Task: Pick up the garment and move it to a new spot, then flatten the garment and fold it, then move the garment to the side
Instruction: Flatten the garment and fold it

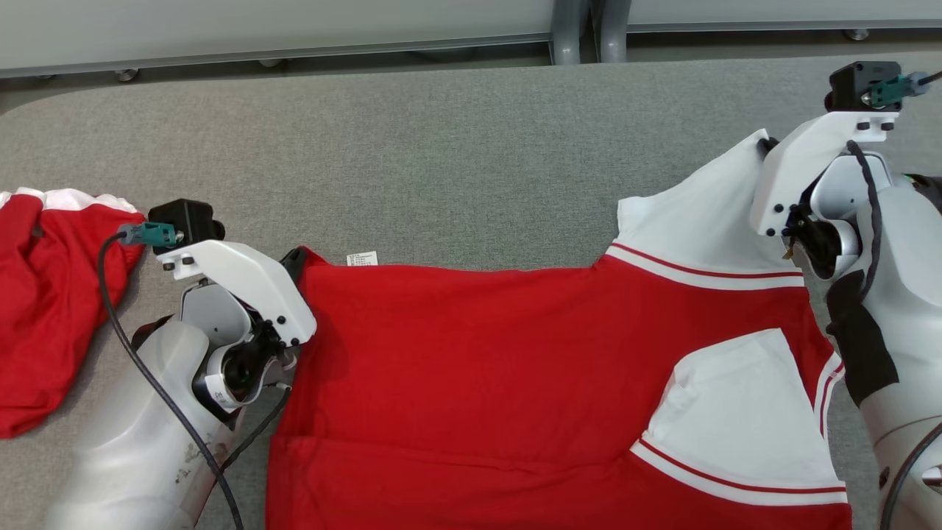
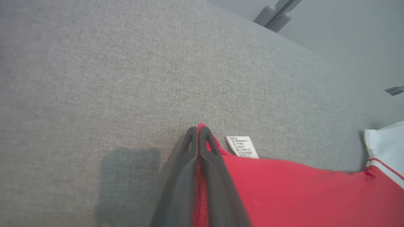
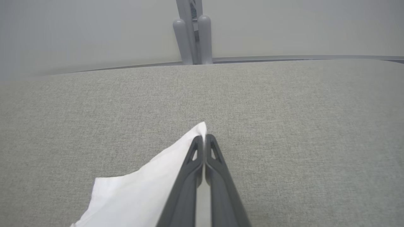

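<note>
The garment (image 1: 478,353), red and white, is spread on the grey table (image 1: 441,162) and runs down to the bottom edge of the head view. Its red corner, just beside the label (image 2: 242,146), is pinched by the left gripper (image 2: 199,130), whose fingers are pressed together on the fabric. The tip of the white sleeve (image 3: 142,189) is pinched by the right gripper (image 3: 205,137). A red pile (image 1: 44,309) is seen crumpled at the far left, apart from the garment.
</note>
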Controlling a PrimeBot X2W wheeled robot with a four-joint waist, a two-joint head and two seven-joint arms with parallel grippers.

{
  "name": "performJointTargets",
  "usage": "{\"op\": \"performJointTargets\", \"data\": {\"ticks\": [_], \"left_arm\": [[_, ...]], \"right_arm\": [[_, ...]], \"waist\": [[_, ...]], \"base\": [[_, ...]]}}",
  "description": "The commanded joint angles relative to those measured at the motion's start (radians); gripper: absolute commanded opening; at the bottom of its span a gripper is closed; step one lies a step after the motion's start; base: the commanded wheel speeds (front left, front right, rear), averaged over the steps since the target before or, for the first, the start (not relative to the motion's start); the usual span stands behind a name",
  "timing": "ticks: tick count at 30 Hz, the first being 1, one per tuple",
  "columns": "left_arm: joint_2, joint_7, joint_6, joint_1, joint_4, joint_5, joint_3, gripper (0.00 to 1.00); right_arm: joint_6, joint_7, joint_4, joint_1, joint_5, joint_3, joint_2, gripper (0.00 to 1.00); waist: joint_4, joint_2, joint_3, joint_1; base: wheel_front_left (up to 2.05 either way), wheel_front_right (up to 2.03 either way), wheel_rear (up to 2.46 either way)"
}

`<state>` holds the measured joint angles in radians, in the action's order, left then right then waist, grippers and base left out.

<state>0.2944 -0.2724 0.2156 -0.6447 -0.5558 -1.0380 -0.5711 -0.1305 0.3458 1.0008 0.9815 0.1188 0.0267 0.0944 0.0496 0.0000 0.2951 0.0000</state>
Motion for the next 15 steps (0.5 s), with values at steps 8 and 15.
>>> {"op": "performJointTargets", "data": {"ticks": [8, 15], "left_arm": [[0.006, 0.022, -0.031, 0.036, -0.023, -0.078, 0.074, 0.0], [0.008, 0.032, -0.059, 0.059, -0.036, -0.105, 0.093, 0.0]], "right_arm": [[0.0, -0.04, -0.07, -0.052, 0.063, -0.057, 0.067, 0.0], [0.0, -0.072, -0.09, -0.089, 0.097, -0.075, 0.069, 0.0]], "waist": [[-0.02, 0.0, -0.009, 0.0], [-0.019, 0.0, -0.039, 0.0]], "base": [[0.0, 0.0, 0.0], [0.0, 0.0, 0.0]]}}
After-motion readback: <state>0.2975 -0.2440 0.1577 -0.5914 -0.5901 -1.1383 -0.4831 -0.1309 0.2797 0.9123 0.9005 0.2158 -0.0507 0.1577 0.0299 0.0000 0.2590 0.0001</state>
